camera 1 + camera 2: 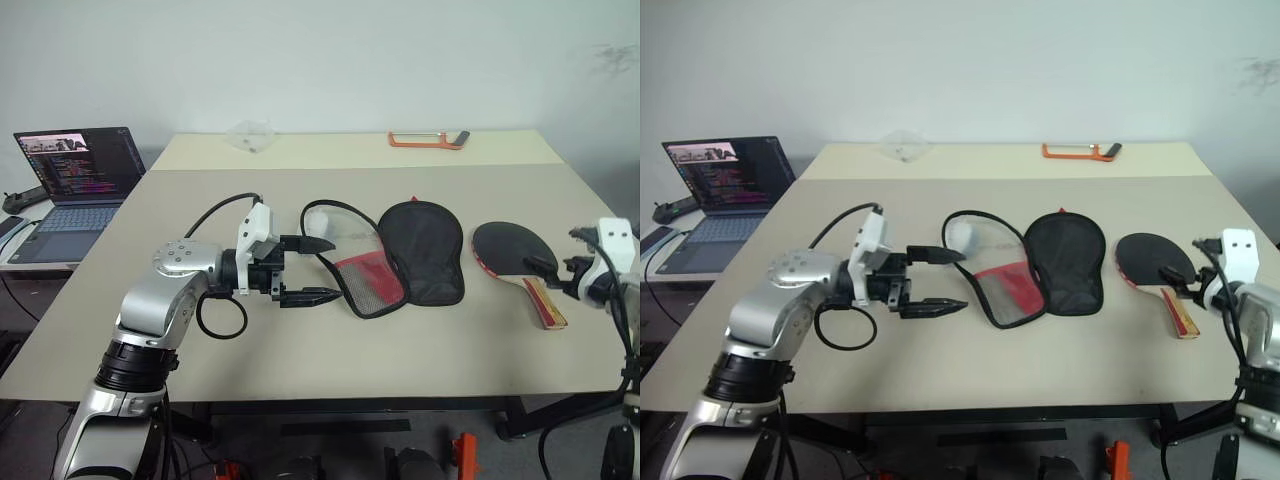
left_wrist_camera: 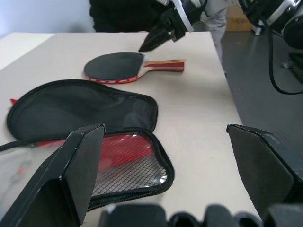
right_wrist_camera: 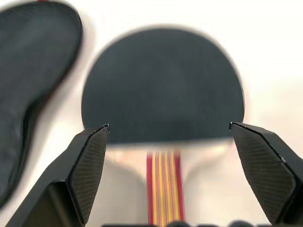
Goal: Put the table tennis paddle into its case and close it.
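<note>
Paddle (image 1: 512, 252) flat on counter (image 1: 420, 340), just right of the case (image 1: 400, 255), which we see unzipped and splayed. Right gripper (image 1: 556, 274) spread wide near the handle, holding nothing. Left gripper (image 1: 312, 269) spread, beside the case's clear flap.

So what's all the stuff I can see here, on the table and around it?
table tennis paddle: one, black face, red edge, striped wooden handle; flat on the table, right of the case.
case: one, black with red mesh part; lying open mid-table.
orange tool: one; table's far edge.
clear plastic item: one; far left of table.
laptop: one, open; left of the table.
table: one, beige.
left gripper: black, open, beside the case.
right gripper: black, open, over the paddle's handle.
</note>
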Tool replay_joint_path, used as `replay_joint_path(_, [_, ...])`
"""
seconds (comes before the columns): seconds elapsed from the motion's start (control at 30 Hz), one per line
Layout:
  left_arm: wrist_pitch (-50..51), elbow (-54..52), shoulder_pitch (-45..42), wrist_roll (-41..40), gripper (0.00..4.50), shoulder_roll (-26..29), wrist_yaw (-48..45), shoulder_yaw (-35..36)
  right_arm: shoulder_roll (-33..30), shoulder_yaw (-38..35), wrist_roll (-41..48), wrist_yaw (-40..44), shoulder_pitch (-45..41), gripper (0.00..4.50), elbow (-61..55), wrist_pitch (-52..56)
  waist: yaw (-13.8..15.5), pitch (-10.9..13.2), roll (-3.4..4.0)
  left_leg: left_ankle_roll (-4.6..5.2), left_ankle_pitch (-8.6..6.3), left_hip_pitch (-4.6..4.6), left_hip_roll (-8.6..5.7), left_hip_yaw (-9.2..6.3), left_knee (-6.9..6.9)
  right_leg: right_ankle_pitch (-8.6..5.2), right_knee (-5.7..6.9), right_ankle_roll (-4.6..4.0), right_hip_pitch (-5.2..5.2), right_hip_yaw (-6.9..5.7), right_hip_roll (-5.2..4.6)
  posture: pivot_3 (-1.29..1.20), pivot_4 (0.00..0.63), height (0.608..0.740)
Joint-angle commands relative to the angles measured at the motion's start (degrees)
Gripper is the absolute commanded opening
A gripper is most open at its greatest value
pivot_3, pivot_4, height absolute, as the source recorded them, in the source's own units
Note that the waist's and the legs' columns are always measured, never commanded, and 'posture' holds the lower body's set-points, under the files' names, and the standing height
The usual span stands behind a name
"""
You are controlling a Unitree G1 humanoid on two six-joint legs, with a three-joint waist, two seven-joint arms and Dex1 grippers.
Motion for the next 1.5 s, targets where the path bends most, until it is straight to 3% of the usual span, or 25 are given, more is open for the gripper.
replay_joint_path(0.03, [-0.7,0.5,-2.6,-0.1,4.50,-0.1,-0.7,0.1,1.8,0.8,1.1,-2.7,2.0,4.47,-5.5,2.7,0.0,0.0,0.00,0.02,-0.01,0.00,-0.01,0.01,0.01,0.00,0.01,0.00,0.00,0.01,0.00,0.00,0.150,0.740])
replay_joint_path(0.53, [-3.8,2.0,-0.7,1.9,4.50,1.0,-0.7,0.4,-0.1,10.2,-0.6,-4.0,-0.7,4.47,8.0,-6.2,-0.1,0.0,0.00,0.07,0.02,0.10,-0.01,0.06,0.02,0.01,0.01,0.02,0.08,0.04,0.01,0.00,0.150,0.740])
replay_joint_path(0.63, [-4.5,1.8,0.4,2.0,4.50,1.4,-0.6,0.7,0.4,10.0,-0.1,-4.8,-1.5,3.90,9.7,-6.2,-0.1,0.0,-0.05,0.11,0.01,0.13,-0.01,0.06,0.03,0.02,0.02,0.03,0.11,0.04,0.01,0.00,0.150,0.740])
replay_joint_path(0.93, [-7.8,3.0,3.5,2.9,4.50,2.5,1.4,2.7,-0.5,9.6,-1.2,-8.4,-5.9,1.14,12.0,-9.9,-0.1,0.0,-0.06,0.23,0.01,0.14,-0.06,0.07,0.04,0.08,0.03,0.09,0.12,0.06,-0.02,0.00,0.150,0.740])
replay_joint_path(1.23, [-6.7,1.1,4.6,-0.3,4.50,3.2,1.3,4.7,0.8,7.8,1.3,-11.5,-11.9,1.10,-0.4,-3.9,-0.2,0.1,0.11,0.11,0.08,-0.03,-0.03,0.10,-0.05,0.07,-0.09,0.09,-0.05,0.08,-0.02,0.00,0.150,0.740])
replay_joint_path(1.5, [-6.7,2.1,2.3,0.8,4.50,2.4,2.7,3.6,14.0,11.7,3.6,-16.5,-15.6,1.10,-5.0,0.0,-0.1,0.1,0.11,0.11,0.08,0.00,-0.02,0.06,-0.02,0.07,-0.04,0.08,-0.03,0.05,-0.01,0.00,0.150,0.740])
